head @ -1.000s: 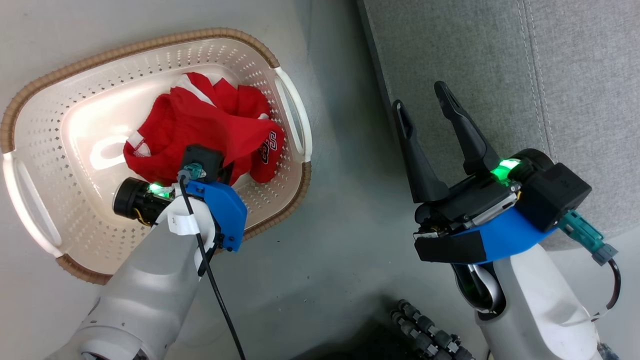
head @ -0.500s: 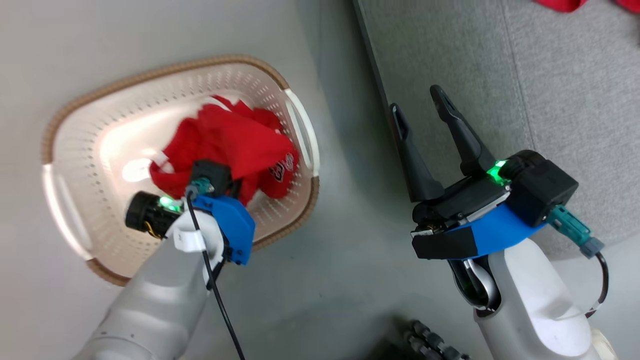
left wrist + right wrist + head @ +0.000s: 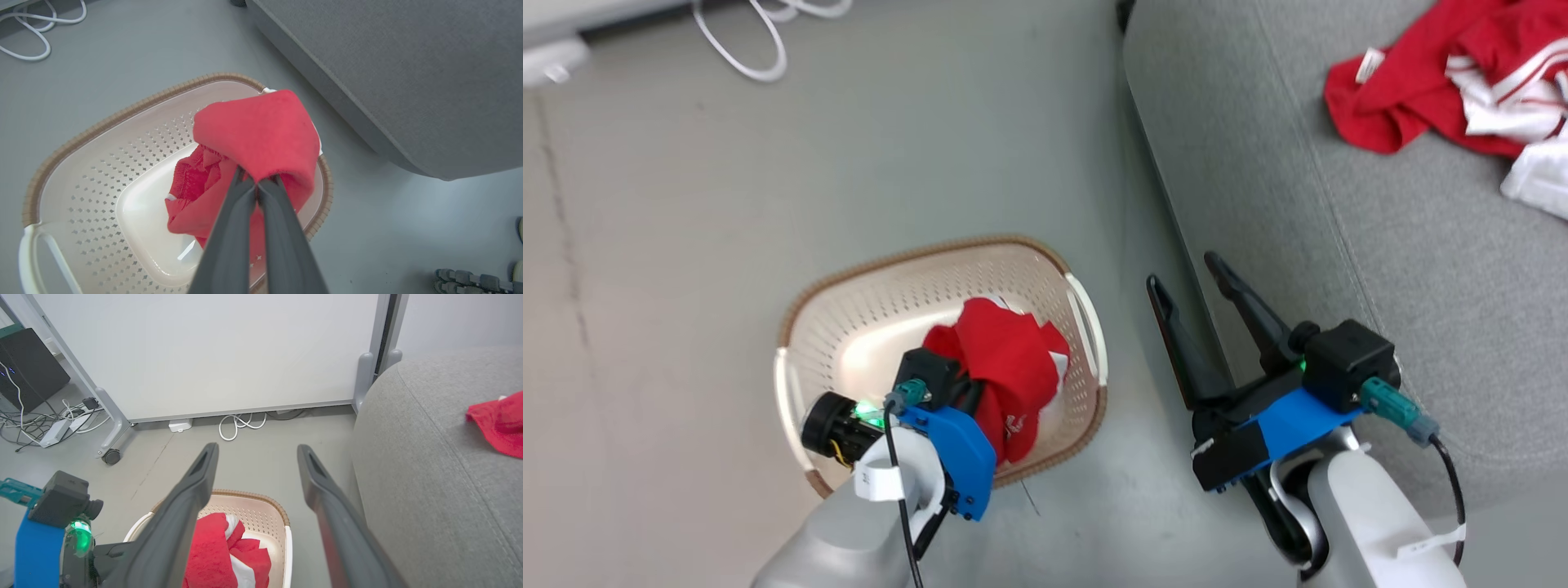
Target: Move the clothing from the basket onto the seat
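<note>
Below, grey floor [image 3: 686,204] bears basket [image 3: 866,318] beside seat [image 3: 1258,204]; left tool [image 3: 257,181] pinches clothing [image 3: 261,130].

Grey floor, white panel and a couch edge the work area

Straight beyond the jaws of the right gripper [image 3: 256,447], a white panel [image 3: 204,351] stands on grey legs, one ending in a dark caster [image 3: 111,456]. A white cable [image 3: 239,426] loops on the smooth grey floor [image 3: 261,465] at its foot. Far left of the jaws, a black cabinet [image 3: 28,363] sits above tangled leads [image 3: 36,428]. To their right rises the light grey seat [image 3: 429,477]. The light is even.
</note>
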